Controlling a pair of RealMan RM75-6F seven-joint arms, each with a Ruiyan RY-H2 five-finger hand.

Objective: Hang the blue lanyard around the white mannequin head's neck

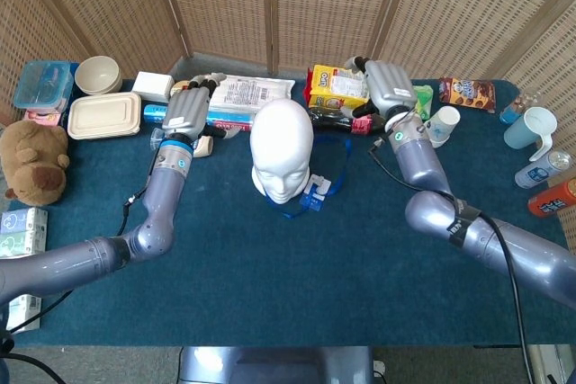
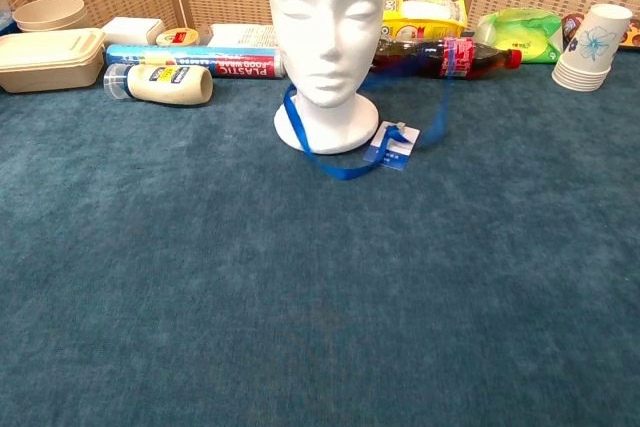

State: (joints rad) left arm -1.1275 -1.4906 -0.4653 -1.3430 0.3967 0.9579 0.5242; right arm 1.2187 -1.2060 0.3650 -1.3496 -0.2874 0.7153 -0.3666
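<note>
The blue lanyard [image 2: 330, 159] loops around the white mannequin head [image 2: 326, 27], its badge on the worktop [image 2: 300, 297]; left hand [image 1: 191, 111] and right hand [image 1: 387, 87] hold nothing, fingers apart

Even, bright indoor lighting in both views — soft shadows, little glare.

Light falls from above: the mannequin head [image 1: 282, 143] shows a pale highlight on its crown in the head view and only a faint shadow under its chin in the chest view. The blue tablecloth [image 2: 300, 297] is evenly lit, its weave sharp in the foreground. The lanyard [image 2: 340, 162] is partly motion-blurred — its right-hand strand smears translucent across the cola bottle [image 2: 450, 55]. A blurred grey shape at the chest view's top edge cannot be identified. The arms [image 1: 504, 254] carry soft sheen along their metal. The head view bends slightly toward its corners.
</note>
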